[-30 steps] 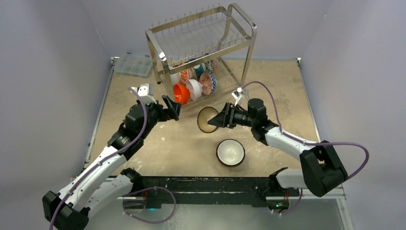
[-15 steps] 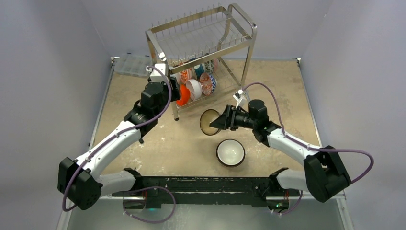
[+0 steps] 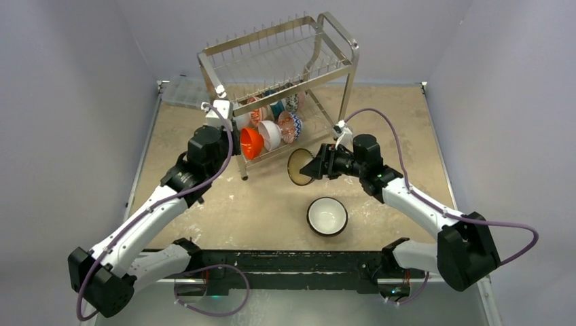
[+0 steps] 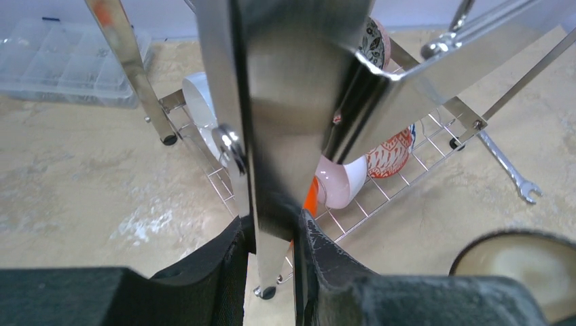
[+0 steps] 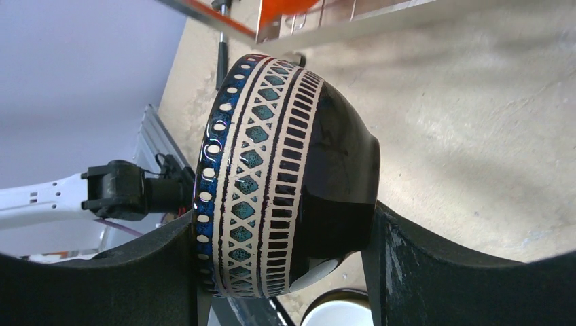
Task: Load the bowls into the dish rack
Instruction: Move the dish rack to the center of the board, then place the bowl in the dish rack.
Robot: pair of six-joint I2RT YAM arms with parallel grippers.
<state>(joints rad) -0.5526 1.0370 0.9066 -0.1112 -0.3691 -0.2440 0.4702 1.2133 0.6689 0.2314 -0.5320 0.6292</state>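
Starting nearest the arm bases, a round bowl with a white inside and dark rim (image 3: 327, 216) sits upright on the mottled beige tabletop (image 3: 407, 122) at about 5 o'clock from the table's middle, well apart from both arms. Just beyond it, the right gripper (image 5: 286, 217) is clamped on a black bowl banded with a blue-and-cream diamond pattern (image 5: 272, 136). That bowl is turned on its side, with one finger by the rim and the other at the foot. Its tan inside faces roughly 9 o'clock, close to the rack's near edge. Further toward 10 o'clock, the left gripper (image 4: 274, 238) is pinched onto the near-left upright of the two-tier shiny metal wire dish rack (image 4: 272, 102), pads touching the post on both sides. The rack stands at 12 o'clock; its lower tier holds a plain orange-red bowl (image 3: 251, 142), a white bowl (image 3: 272, 134) and patterned bowls (image 3: 290, 125) behind them. A clear plastic compartment box (image 3: 182, 92) lies at 11 o'clock by the back wall.

The likeliest trouble, to my eye, is the rack itself. A pull or twist from the left arm on that smooth post could slide or tip the frame, shaking the loaded bowls loose or shifting the slot away from the incoming bowl. The right arm's hold spans a curved glazed wall, so a knock against the lower rail or the orange-red bowl could twist the bowl free and drop it.
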